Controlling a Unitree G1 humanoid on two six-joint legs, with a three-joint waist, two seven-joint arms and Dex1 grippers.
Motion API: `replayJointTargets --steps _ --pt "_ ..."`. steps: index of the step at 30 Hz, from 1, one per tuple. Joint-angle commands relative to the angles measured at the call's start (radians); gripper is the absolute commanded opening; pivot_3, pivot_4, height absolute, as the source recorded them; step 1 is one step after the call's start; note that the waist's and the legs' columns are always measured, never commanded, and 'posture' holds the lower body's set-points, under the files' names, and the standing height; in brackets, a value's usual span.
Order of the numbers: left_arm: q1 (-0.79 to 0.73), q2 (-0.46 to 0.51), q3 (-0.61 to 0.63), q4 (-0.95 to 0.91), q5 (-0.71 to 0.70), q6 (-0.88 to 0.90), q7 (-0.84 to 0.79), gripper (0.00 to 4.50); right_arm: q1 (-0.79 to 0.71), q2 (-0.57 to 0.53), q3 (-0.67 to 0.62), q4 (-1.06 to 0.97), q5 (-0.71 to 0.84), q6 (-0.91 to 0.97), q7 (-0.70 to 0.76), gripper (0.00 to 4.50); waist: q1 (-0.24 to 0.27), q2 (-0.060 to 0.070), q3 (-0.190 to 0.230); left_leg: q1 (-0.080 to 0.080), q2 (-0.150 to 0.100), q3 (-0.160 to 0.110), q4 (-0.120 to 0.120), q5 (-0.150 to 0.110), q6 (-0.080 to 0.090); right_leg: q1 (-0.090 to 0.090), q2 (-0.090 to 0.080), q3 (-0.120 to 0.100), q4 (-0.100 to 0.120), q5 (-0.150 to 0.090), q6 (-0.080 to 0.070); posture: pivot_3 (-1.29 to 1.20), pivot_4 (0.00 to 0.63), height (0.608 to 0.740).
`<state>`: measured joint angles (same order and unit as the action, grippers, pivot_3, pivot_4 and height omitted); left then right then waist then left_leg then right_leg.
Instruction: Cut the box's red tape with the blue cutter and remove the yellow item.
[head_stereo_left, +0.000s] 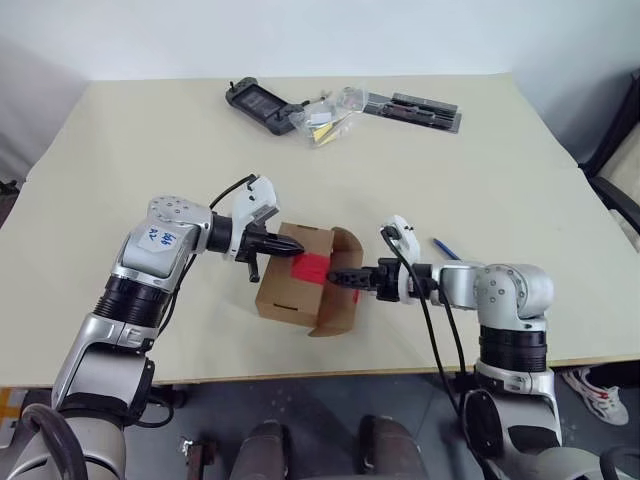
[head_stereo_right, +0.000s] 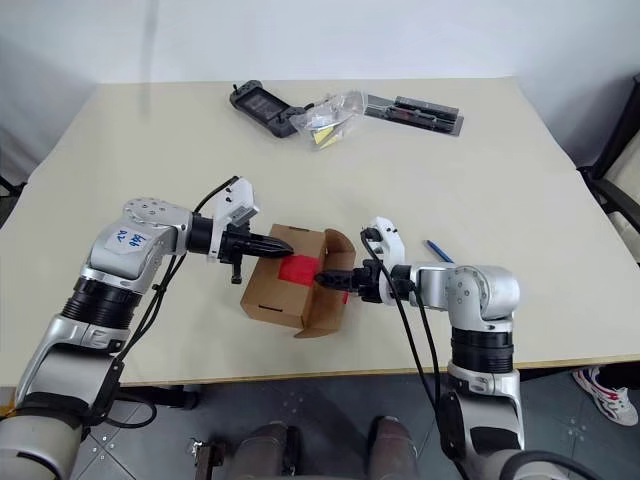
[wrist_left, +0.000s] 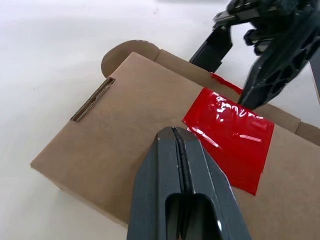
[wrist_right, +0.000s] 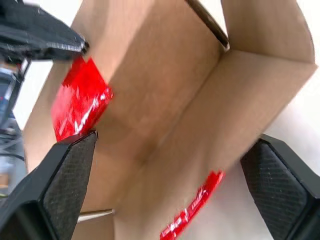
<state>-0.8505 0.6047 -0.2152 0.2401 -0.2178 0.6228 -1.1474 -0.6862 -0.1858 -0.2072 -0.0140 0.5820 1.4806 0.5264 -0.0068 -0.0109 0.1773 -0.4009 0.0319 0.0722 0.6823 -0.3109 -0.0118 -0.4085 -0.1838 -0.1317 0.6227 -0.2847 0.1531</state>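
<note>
The brown box lies near the table's front edge, with its right end flaps standing open. The red tape sits on its top face, and a strip of it clings to a flap edge. My left gripper is shut and empty, its tip resting on the box top beside the tape. My right gripper is open at the box's open end, its fingers spread to either side of the opening. The blue cutter lies on the table behind my right wrist. The yellow item is hidden.
At the table's far side lie a black handheld device, a clear plastic bag and a flat black tool strip. A dark chair stands past the right edge. The table's front edge runs just below the box.
</note>
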Motion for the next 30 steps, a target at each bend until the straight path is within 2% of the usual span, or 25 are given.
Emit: replayJointTargets --steps 1,2,5,12,13,14,17,23,30 --pt "0.012 -0.007 -0.027 0.006 0.028 0.006 0.013 0.0 -0.021 0.025 -0.007 0.078 0.011 -0.029 -0.011 4.48 -0.005 0.0 0.0 0.0 0.0 0.0 0.0 0.0 0.0 0.0 0.0 0.0 0.0 0.0 0.0 0.0 0.15 0.74" --pt "0.013 -0.007 -0.026 0.005 0.028 0.005 0.014 0.0 -0.026 0.025 -0.004 0.102 0.004 -0.041 -0.016 4.48 -0.007 0.0 0.0 0.001 0.0 0.0 0.0 0.0 0.0 0.0 0.0 0.001 0.001 0.0 0.0 0.0 0.15 0.74" --pt "0.015 -0.009 -0.025 0.004 0.028 0.003 0.017 0.0 -0.037 0.025 -0.003 0.16 -0.002 -0.071 -0.025 3.88 -0.02 0.0 -0.001 0.004 0.0 0.001 0.0 0.0 0.0 0.002 0.0 0.002 0.002 0.0 0.0 0.0 0.15 0.74" --pt "0.022 -0.013 -0.021 -0.002 0.029 0.001 0.023 0.0 -0.037 0.009 0.031 0.192 0.003 -0.085 -0.025 1.43 -0.021 0.0 -0.001 0.004 0.0 0.001 -0.001 0.0 0.0 0.002 0.0 0.003 0.002 0.0 0.0 0.0 0.15 0.74" --pt "0.026 -0.012 -0.02 -0.006 0.028 0.002 0.024 0.0 -0.035 0.009 0.028 0.185 0.007 -0.079 -0.027 1.32 -0.021 0.0 -0.001 0.004 0.0 0.001 -0.001 0.0 0.0 0.002 0.0 0.003 0.002 0.0 0.0 0.0 0.15 0.74" --pt "0.028 -0.011 -0.019 -0.009 0.027 0.002 0.025 0.0 -0.035 0.01 0.019 0.179 0.012 -0.072 -0.031 0.89 -0.021 0.0 -0.001 0.004 0.0 0.001 -0.001 0.0 0.0 0.002 0.0 0.003 0.002 0.0 0.0 0.0 0.15 0.74" --pt "0.035 -0.009 -0.017 -0.016 0.025 0.003 0.027 0.0 -0.033 0.014 -0.003 0.165 0.023 -0.052 -0.044 0.02 -0.019 -0.002 -0.002 0.004 0.0 0.001 -0.001 0.0 0.0 0.002 0.0 0.003 0.002 0.0 0.0 0.0 0.15 0.74" --pt "0.053 -0.008 0.003 -0.029 0.018 -0.01 0.038 0.0 -0.113 -0.003 -0.152 0.137 0.085 0.126 -0.115 0.02 -0.013 -0.001 -0.002 0.006 0.0 0.0 -0.002 0.0 0.0 0.006 0.0 0.002 0.0 0.0 0.0 0.0 0.15 0.74" --pt "0.058 -0.03 0.033 -0.006 0.006 -0.085 0.045 0.0 -0.22 -0.155 -0.093 0.16 0.327 0.134 -0.299 0.02 -0.018 0.0 -0.001 0.001 0.0 0.0 -0.002 0.0 0.0 0.0 0.0 0.002 0.0 0.0 0.0 0.0 0.15 0.74"
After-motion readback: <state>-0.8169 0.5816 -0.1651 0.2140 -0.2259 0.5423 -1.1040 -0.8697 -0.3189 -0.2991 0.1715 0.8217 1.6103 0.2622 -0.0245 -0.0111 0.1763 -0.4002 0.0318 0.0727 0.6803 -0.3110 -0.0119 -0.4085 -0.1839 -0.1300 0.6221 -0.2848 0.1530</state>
